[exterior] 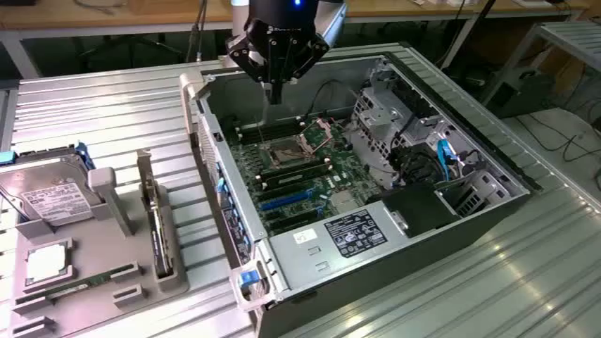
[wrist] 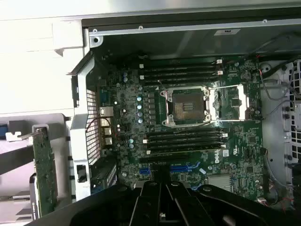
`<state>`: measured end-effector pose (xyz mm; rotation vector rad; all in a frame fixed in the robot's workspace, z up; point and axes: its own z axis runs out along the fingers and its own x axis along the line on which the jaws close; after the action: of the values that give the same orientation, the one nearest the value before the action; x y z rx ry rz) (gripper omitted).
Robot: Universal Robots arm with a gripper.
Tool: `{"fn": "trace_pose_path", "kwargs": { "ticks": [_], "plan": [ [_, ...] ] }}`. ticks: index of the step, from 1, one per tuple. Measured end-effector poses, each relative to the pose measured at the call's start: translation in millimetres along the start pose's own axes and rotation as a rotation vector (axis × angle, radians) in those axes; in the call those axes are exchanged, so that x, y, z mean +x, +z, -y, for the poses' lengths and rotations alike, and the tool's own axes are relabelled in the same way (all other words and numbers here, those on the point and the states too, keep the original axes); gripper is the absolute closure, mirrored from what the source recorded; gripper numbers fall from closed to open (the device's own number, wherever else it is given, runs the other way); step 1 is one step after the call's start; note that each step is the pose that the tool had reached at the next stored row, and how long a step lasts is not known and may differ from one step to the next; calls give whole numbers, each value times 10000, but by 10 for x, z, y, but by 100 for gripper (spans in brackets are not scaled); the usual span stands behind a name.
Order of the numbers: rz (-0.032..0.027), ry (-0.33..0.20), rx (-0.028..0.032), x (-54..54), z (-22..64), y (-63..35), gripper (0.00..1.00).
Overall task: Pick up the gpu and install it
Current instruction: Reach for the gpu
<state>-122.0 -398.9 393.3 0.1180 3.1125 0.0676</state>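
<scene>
One closed claw (exterior: pixel 274 100) hangs above the case (exterior: pixel 319 271).

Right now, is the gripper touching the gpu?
Apart. In the exterior view the gripper hangs over the open case, while the gpu stands in a grey holder outside it, toward the exterior view's left.

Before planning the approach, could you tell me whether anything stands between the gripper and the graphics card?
Only the computer case's wall: the shut gripper hangs over the open case, and the graphics card stands upright in a gray holder outside it. Nothing else visible intervenes.
</scene>
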Motion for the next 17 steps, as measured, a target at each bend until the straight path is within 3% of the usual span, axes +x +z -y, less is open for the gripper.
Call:
{"fn": "trace_pose_path", "kwargs": {
  "ticks": [17],
  "plan": [
    [0, 1, 0, 206, 33, -6, 89]
  ]
}}
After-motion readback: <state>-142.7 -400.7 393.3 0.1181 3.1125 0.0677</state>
